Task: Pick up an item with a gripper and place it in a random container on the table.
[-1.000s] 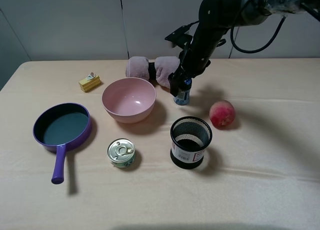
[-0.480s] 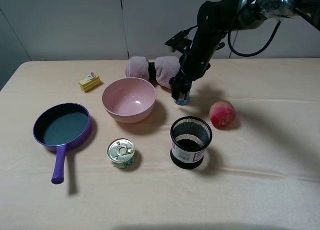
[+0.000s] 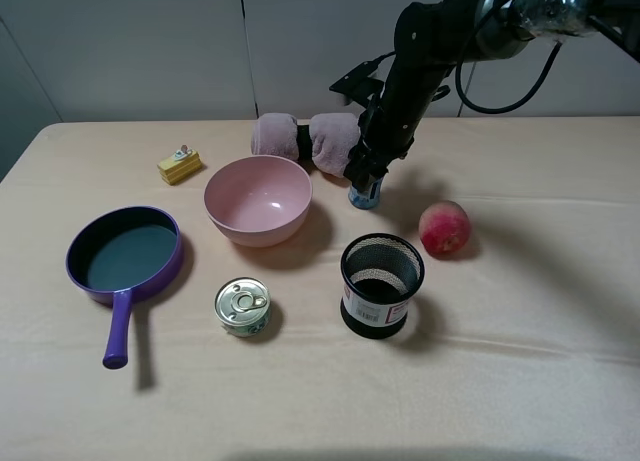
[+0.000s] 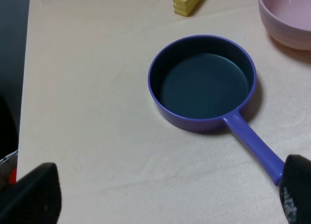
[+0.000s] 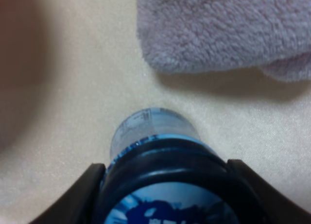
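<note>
Surface: the table (image 3: 540, 381) is covered by a pale beige-pink cloth, lightly creased toward the right side. A plain grey-white panelled wall (image 3: 130, 51) is seen behind it.

In the high view the following are recorded: a purple pan (image 3: 125, 253), a pink bowl (image 3: 258, 199), a yellow block (image 3: 178, 165), a tin can (image 3: 243, 306), a rolled pink towel (image 3: 305, 139), a peach (image 3: 444, 228) and the mesh cup (image 3: 381, 284). The cup stands upright between the can and the peach.

The bottle (image 3: 365, 194) stands on the cloth just right of the bowl and in front of the towel, apart from the mesh cup. The right gripper (image 3: 364, 175) is set down over its top.

Only in the right wrist view is the grip itself shown close up: the right gripper (image 5: 165, 185) is pinched onto the cap from both sides, with the label of the bottle (image 5: 150, 129) below and the towel (image 5: 228, 29) near.

Only in the left wrist view is the left gripper (image 4: 165, 197) seen, spread wide above bare cloth, with the pan (image 4: 204, 85) beyond it.
</note>
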You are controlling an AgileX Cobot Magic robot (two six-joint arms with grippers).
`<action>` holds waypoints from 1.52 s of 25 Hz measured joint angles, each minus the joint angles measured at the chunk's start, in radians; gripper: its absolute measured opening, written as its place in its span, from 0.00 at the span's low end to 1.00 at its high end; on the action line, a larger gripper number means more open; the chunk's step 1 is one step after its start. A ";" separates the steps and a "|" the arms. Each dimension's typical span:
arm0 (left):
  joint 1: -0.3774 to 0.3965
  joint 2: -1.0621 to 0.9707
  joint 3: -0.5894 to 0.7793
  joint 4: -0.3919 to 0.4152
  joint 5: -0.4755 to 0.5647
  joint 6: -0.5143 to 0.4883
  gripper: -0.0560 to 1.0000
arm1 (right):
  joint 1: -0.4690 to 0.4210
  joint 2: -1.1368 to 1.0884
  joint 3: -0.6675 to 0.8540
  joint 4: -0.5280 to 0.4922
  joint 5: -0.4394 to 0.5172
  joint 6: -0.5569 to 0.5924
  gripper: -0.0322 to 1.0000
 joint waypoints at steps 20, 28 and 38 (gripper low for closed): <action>0.000 0.000 0.000 0.000 0.000 0.000 0.91 | 0.000 -0.070 0.000 -0.020 0.054 0.088 0.40; 0.000 0.000 0.000 0.000 0.000 0.000 0.91 | 0.000 -0.184 0.000 -0.040 0.158 0.098 0.40; 0.000 0.000 0.000 0.000 0.000 0.000 0.91 | 0.021 -0.313 0.000 -0.068 0.312 0.124 0.40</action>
